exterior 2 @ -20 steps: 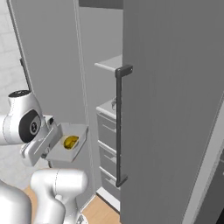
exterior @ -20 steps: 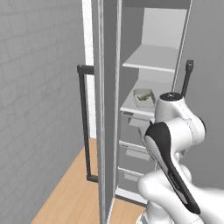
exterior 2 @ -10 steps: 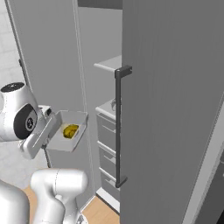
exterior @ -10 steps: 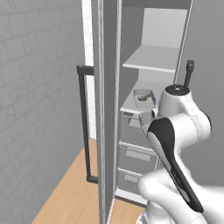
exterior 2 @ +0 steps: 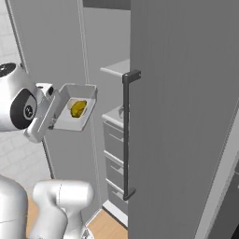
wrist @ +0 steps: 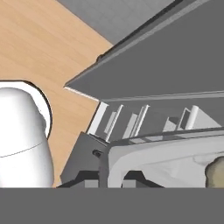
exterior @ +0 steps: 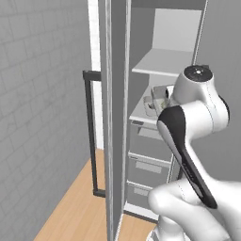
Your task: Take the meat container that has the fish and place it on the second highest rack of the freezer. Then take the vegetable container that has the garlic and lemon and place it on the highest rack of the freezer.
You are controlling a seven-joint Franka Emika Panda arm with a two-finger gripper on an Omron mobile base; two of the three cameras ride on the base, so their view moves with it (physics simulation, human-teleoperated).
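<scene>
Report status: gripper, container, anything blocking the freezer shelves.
Gripper shut on container, held tilted beside the open freezer. Yellow item inside. Another container already on a shelf. Doors open, no blocker seen.

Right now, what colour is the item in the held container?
Yellow, the lemon in the white container; right base view shows it best.

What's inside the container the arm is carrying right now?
The white container holds a yellow lemon. The rest of its inside is open to view, with the pale garlic beside the lemon. The gripper clamps its edge.
</scene>
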